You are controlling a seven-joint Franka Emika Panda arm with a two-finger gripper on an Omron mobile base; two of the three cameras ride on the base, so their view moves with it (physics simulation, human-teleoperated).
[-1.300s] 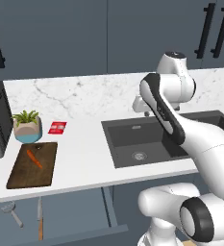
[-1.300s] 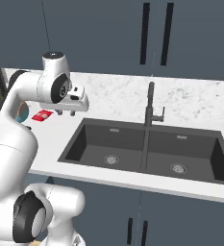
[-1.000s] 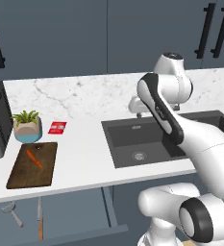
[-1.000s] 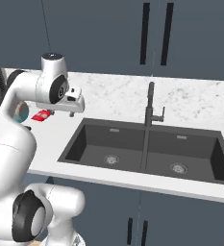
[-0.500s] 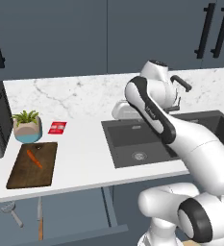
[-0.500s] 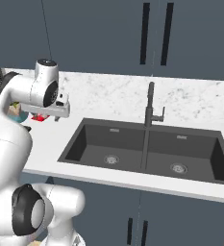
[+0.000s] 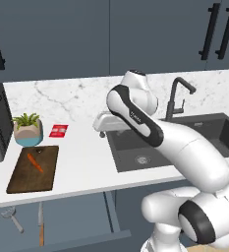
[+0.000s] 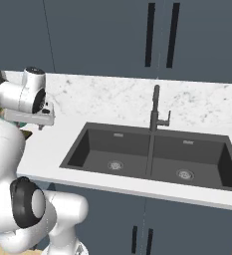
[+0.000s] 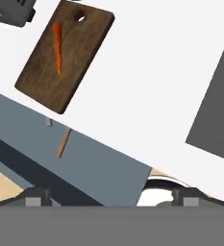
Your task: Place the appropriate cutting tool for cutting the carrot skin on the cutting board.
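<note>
Peeler (image 7: 11, 217) first: a small light-grey tool with a wide rounded head and a slim straight handle, lying in the open drawer (image 7: 62, 231) below the counter edge, just beside the knife (image 7: 41, 225) with its thin silver blade and orange-brown handle. From the left base view it is small and its head is hard to make out in detail. On the white counter (image 7: 81, 162) above the drawer lies the dark brown cutting board (image 7: 34, 169), grain visible, a small hole near its far end, with the slim orange carrot (image 7: 35, 163) on it. In the hand view the knife is partly cut off by the counter edge. The gripper (image 7: 102, 129) hangs over the counter near the sink (image 7: 150, 147), well apart from the drawer, fingers spread wide and holding nothing.
</note>
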